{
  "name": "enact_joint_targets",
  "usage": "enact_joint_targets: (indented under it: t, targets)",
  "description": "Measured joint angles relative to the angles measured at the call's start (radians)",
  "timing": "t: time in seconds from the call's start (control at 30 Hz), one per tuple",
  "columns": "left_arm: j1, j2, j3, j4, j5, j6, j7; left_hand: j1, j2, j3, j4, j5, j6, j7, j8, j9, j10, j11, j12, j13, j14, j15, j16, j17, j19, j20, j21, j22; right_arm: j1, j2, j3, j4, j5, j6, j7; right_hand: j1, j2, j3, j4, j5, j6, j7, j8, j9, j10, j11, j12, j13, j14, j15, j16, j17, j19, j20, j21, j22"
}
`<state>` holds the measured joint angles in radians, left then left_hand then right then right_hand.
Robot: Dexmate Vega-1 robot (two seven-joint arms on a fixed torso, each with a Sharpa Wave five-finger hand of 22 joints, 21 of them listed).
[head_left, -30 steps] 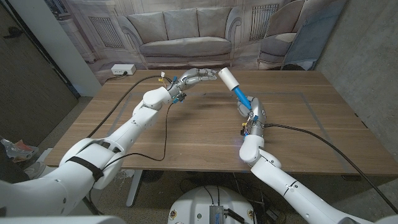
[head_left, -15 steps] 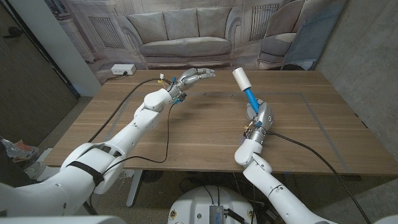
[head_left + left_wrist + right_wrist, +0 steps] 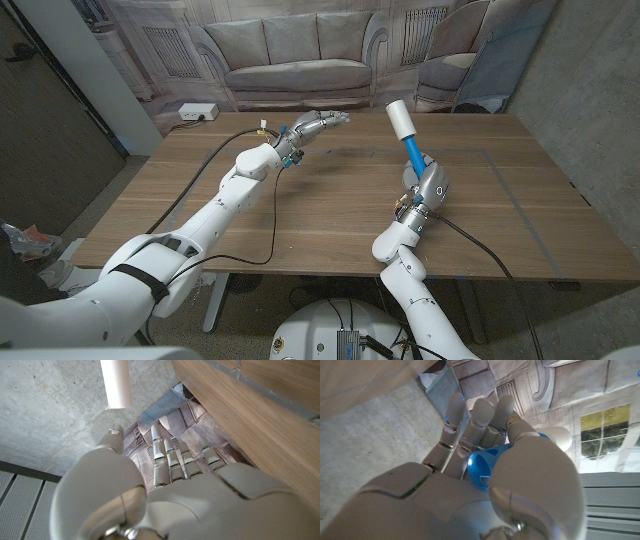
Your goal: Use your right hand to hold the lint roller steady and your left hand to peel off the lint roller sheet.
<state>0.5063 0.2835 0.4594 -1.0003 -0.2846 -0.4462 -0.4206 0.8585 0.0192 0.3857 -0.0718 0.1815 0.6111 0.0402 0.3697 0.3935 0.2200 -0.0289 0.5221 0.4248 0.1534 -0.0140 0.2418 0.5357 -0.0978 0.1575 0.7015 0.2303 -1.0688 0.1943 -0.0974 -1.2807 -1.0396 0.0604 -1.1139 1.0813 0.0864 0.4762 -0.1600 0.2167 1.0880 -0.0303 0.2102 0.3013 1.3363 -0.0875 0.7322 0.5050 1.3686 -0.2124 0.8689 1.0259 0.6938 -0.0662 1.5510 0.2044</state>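
**Roller raised, left hand waiting**

Above the wooden table (image 3: 300,215), the right hand (image 3: 422,188) grips the lint roller (image 3: 407,135) by its blue handle, white roll tilted upward. The left hand (image 3: 315,124), fingers spread and empty, hovers well apart beside it. It should probably approach the roll's sheet edge while the right hand holds firm.

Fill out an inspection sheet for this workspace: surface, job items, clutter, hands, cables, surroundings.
Surface: wooden table, bare wood.
Job items: lint roller, white roll up, blue handle gripped low.
Clutter: nothing seen.
Hands: right hand grips the roller handle; left hand held off the roller, fingers extended, holding nothing.
Cables: black cable trails across the table from the left arm.
Surroundings: sofa backdrop; white power strip at the far edge.
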Motion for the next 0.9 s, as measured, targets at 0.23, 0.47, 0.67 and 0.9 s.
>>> enact_joint_targets:
  t: [0.23,0.47,0.67,0.9]
  targets:
    - [-0.007,0.045,0.029,-0.042,0.166,-0.091,0.161,0.112,0.022,0.049,-0.061,-0.004,-0.063,-0.198,-0.051,-0.042,0.004,-0.054,-0.004,-0.008,0.015,-0.004,-0.002,-0.003,-0.002,-0.011,0.014,-0.009,-0.005,-0.091,-0.101,-0.037,-0.071,-0.052,0.004,0.0,0.0,0.0,0.0,0.0,0.0,0.0,0.0,0.0,0.0,0.0,0.0,0.002,0.0,0.0,-0.004,0.0,0.0,0.0,0.0,0.003]
    - [0.003,0.11,0.064,-0.144,0.383,-0.102,0.377,0.149,0.004,0.055,-0.072,-0.004,-0.28,-0.259,-0.152,-0.081,-0.108,-0.085,-0.061,-0.008,-0.03,-0.007,-0.013,-0.003,-0.008,-0.02,0.014,-0.021,0.016,-0.233,-0.258,-0.109,0.049,-0.171,0.057,-0.012,0.003,0.0,0.0,0.0,0.0,0.0,0.0,0.0,0.0,0.0,0.0,0.003,0.0,0.0,-0.012,0.004,0.0,0.0,0.0,0.003]
    - [0.014,0.151,0.087,-0.209,0.581,-0.099,0.575,0.167,-0.015,0.05,-0.077,-0.004,-0.341,-0.263,-0.171,-0.091,-0.134,-0.098,-0.069,-0.008,-0.04,-0.014,-0.013,-0.008,-0.012,-0.024,0.014,-0.021,0.043,-0.33,-0.37,-0.159,0.159,-0.257,0.084,-0.018,0.0,0.0,0.0,0.0,0.0,0.0,0.0,0.0,0.0,0.0,0.0,0.002,0.0,0.0,-0.012,0.009,0.0,0.0,0.0,0.003]
    - [0.029,0.205,0.117,-0.304,0.812,-0.069,0.786,0.238,-0.004,0.064,-0.098,-0.004,-0.332,-0.262,-0.15,-0.086,-0.145,-0.102,-0.075,-0.005,-0.039,-0.015,-0.013,-0.015,-0.006,-0.029,0.014,-0.029,0.07,-0.404,-0.451,-0.2,0.284,-0.324,0.092,-0.018,0.0,0.0,0.0,0.0,0.0,0.001,0.0,0.0,0.0,0.0,0.0,0.003,0.0,0.0,-0.018,0.007,0.0,0.0,0.0,0.003]
